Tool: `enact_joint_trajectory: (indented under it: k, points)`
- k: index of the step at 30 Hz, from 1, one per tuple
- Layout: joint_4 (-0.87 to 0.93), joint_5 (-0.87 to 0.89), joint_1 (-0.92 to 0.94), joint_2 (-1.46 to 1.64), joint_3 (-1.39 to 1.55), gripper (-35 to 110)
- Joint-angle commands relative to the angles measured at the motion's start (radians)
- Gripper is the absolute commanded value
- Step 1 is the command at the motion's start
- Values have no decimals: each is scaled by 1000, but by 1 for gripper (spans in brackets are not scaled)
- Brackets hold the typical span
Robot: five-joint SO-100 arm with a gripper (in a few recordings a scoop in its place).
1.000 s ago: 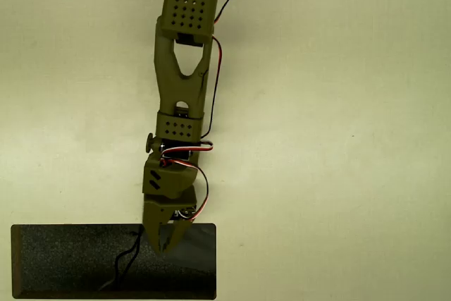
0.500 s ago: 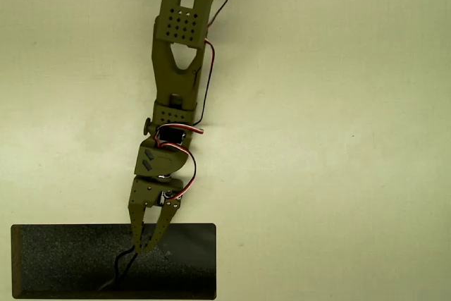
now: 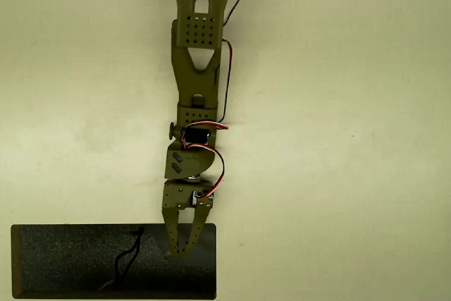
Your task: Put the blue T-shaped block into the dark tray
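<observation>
Overhead view: olive-green arm (image 3: 195, 82) reaching down from the top edge across a pale cream table (image 3: 338, 139), red and black wires looped along its right side. Gripper (image 3: 182, 250) pointing toward the bottom of the picture, its tip over the tray (image 3: 63, 259), close to the tray's upper rim and toward its right end. Fingers (image 3: 189, 234) drawn into a narrow wedge, meeting at the tip with only a slim gap between them higher up; clenched, with nothing seen held between them. Tray lying in the bottom-left corner of the picture, long side running left to right, black with a speckled floor and a raised rim, its lower edge near the bottom of the frame. On the tray floor, left of the gripper, a thin dark curling line (image 3: 127, 259) running from the upper rim down toward the lower left; cannot tell whether a cable or a shadow. Blue block not made out anywhere here, neither in the tray nor on the table.
</observation>
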Motion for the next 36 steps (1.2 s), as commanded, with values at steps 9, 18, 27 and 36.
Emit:
enact_joint_trajectory:
  k: [9, 18, 27, 36]
  points:
    - [-81, -38, 2, -12, 0, 3]
    - [-81, -38, 2, -12, 0, 3]
    - [-81, -38, 2, -12, 0, 3]
    - [-81, -38, 2, -12, 0, 3]
